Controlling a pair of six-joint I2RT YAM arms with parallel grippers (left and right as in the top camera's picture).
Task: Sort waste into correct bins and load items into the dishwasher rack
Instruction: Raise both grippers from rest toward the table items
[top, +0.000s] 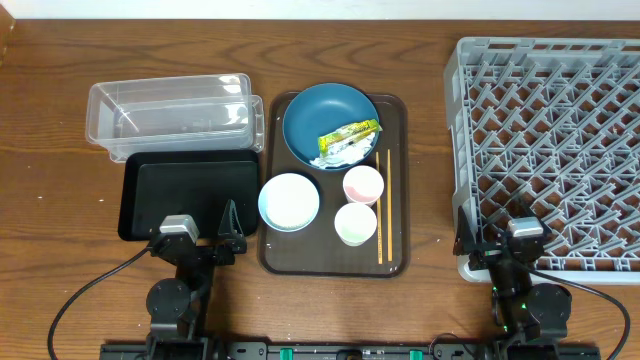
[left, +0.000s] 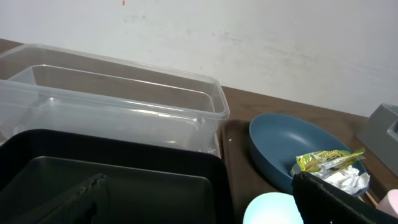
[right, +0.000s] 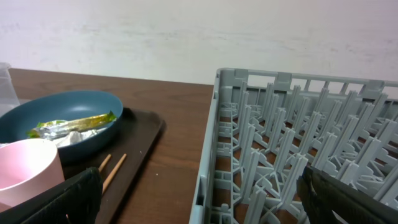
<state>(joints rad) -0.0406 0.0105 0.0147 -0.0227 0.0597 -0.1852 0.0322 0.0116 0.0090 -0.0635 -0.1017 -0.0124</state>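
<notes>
The dark blue dish (top: 320, 110) sits at the back of the brown serving tray (top: 310, 252) and holds the yellow-green wrapper (top: 348, 138) with white paper. I cannot make out loose rice grains. In front of it are the pale blue bowl (top: 289, 200), pink cup (top: 363, 184), green cup (top: 355, 223) and two chopsticks (top: 383, 205). The clear tub (top: 170, 112) and black tray (top: 190, 190) lie to the left. The grey rack (top: 550, 130) is at the right. My left gripper (top: 205, 232) is open over the black tray's front edge. My right gripper (top: 500, 240) is open at the rack's front left corner.
In the left wrist view the open gripper (left: 199, 199) frames the black tray (left: 143, 180), with the clear tub (left: 124, 99) behind. In the right wrist view the open gripper (right: 199, 193) spans the rack's wall (right: 211, 155); the pink cup (right: 28, 168) is close on the left.
</notes>
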